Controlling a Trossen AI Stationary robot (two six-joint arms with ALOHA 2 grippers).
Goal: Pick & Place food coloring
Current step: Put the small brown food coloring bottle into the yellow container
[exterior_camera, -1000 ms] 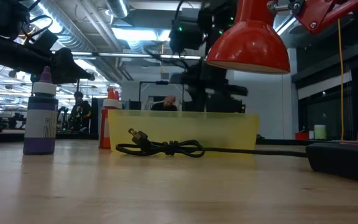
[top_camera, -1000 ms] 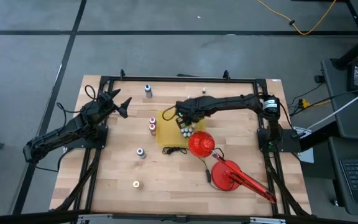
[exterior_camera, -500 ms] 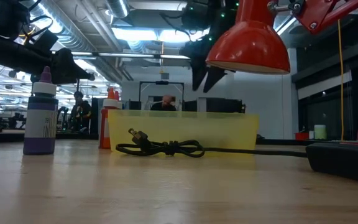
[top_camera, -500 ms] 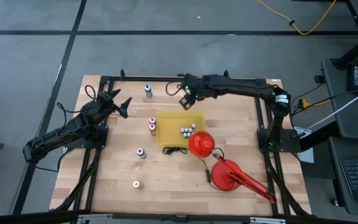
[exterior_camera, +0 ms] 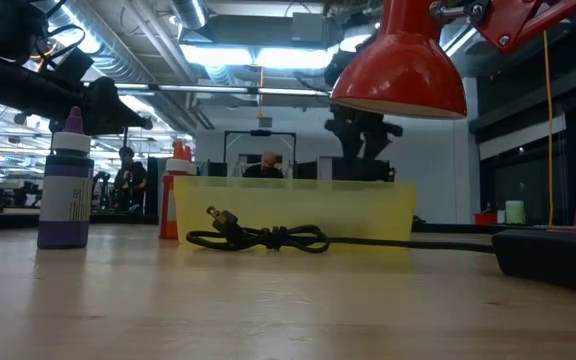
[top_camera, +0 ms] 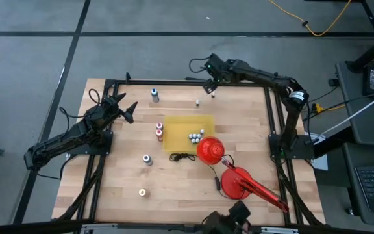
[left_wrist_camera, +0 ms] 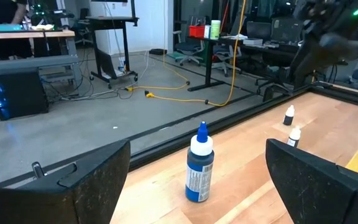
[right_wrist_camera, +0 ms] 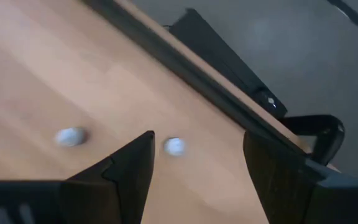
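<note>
Now the right gripper [top_camera: 210,85] is seen above the far edge of the pale wooden table [top_camera: 122,185], whereas a second ago it was lowered into the shallow yellow plastic tray [top_camera: 176,127] and half a second ago hung just behind that tray. Its fingers [right_wrist_camera: 131,167] stand apart with nothing between them, and were closer together a second ago. Two tiny white-topped bottles [top_camera: 198,103] stand on the table just below it, near the far rail.

The left gripper [top_camera: 123,108] is unchanged at the table's left side, its fingers [left_wrist_camera: 98,169] spread wide and empty.

Inside the tray a cluster of about seven small pale bottles [top_camera: 195,136] can be counted. Outside it, a blue-topped bottle [top_camera: 154,95] stands near the far edge, two red-topped bottles [top_camera: 159,129] stand just beside the tray's left wall, one purple-capped bottle [top_camera: 147,159] stands toward the near left, and one orange-yellow-topped bottle [top_camera: 142,192] stands nearest the front. A red desk lamp [top_camera: 209,151] overhangs the tray's right corner, its round red base [top_camera: 236,183] well apart, and its black cord [exterior_camera: 268,238] lies coiled in front of the tray.
</note>
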